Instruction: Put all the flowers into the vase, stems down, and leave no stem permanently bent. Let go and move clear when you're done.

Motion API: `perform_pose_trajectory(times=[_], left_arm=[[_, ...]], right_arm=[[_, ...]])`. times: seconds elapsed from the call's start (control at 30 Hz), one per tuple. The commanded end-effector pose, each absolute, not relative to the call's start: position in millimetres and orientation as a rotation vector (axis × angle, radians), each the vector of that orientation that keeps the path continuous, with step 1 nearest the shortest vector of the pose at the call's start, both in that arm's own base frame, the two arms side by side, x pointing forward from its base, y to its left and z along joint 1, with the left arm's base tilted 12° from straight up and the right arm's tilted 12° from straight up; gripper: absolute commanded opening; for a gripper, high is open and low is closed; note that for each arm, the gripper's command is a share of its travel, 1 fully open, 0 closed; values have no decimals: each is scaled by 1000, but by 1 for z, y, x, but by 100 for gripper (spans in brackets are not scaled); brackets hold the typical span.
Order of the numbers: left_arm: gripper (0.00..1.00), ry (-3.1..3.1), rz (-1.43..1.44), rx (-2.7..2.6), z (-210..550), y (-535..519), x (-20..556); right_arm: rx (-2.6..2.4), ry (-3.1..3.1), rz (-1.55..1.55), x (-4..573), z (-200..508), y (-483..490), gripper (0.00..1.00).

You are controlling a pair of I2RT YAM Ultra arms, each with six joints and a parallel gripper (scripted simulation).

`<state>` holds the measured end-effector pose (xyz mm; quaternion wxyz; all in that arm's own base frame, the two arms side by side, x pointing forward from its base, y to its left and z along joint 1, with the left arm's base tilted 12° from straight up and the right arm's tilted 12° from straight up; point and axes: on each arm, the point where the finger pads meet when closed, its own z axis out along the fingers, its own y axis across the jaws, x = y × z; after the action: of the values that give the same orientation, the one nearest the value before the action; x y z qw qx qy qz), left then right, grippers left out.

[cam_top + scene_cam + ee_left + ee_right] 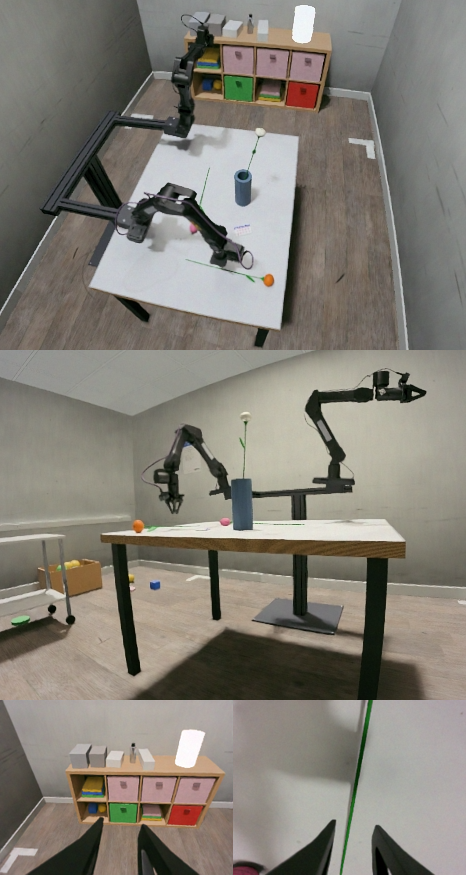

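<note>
Right wrist: the orange flower [269,280] [138,526] [357,776] is seen with its stem running slightly aslant beneath the nearer right claw [218,261] [174,510] [355,824], whose empty fingers are parted astride its line.
</note>
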<state>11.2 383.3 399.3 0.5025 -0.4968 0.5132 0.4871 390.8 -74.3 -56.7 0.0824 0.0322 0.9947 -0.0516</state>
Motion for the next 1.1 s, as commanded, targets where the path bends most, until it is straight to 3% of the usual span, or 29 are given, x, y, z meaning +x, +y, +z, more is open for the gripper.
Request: perform_pose_trajectory(times=[0.0,1.07], left_arm=[[30,1237,1172,-1206,398,385,9],[30,1237,1172,-1206,398,385,9]], right_arm=[[87,2937,-175,403,-44,-79,30],[95,2944,-162,414,-88,-85,30]])
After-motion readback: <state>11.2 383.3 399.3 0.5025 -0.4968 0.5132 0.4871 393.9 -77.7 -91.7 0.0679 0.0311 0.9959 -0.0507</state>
